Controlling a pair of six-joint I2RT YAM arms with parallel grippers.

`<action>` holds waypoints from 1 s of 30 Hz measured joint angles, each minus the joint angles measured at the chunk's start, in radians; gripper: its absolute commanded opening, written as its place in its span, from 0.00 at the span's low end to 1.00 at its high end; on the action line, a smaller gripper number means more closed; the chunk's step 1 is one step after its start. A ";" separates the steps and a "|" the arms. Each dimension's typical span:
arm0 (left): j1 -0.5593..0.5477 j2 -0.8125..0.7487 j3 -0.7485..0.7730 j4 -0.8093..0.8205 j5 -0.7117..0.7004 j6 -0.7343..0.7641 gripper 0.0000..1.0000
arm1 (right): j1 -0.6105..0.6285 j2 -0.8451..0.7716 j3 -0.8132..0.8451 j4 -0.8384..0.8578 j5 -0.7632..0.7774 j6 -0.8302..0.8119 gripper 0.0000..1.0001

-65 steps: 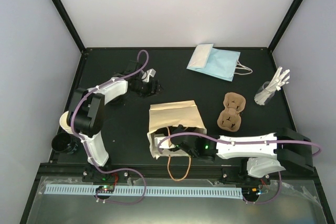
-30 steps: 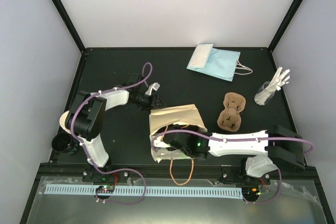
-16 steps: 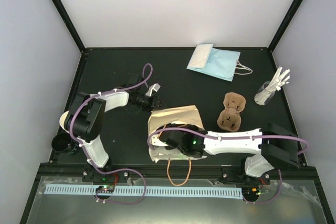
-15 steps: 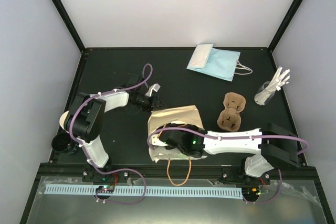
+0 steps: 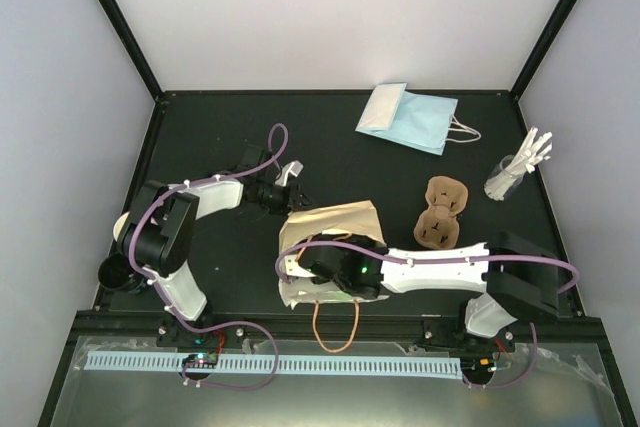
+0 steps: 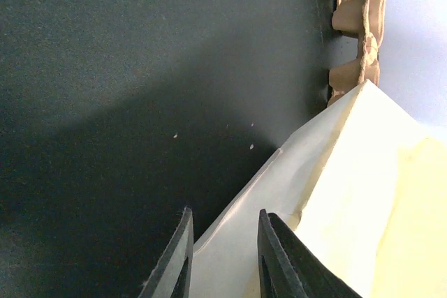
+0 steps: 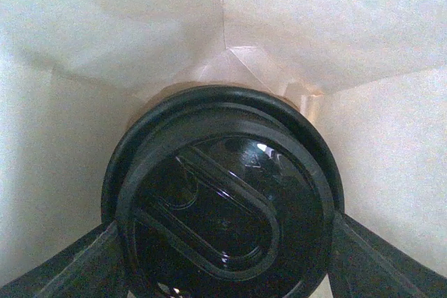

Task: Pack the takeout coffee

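Right jaws are clamped on the takeout coffee (image 7: pixel 223 200), held inside the paper bag (image 5: pixel 342 221). Left jaws are set astride the bag's 11 o'clock rim; a pinch cannot be confirmed.

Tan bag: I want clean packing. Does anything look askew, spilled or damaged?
The tan bag stands upright, rumpled around the right gripper. The takeout coffee inside shows its lid seated, nothing spilled.
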 measured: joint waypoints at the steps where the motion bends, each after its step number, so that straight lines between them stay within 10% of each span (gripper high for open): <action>1: 0.000 -0.002 -0.004 0.006 -0.002 -0.001 0.27 | 0.000 0.005 0.004 0.002 0.000 -0.001 0.56; 30: -0.003 -0.039 -0.060 0.089 -0.034 -0.021 0.26 | -0.029 0.060 0.105 -0.088 -0.055 0.064 0.57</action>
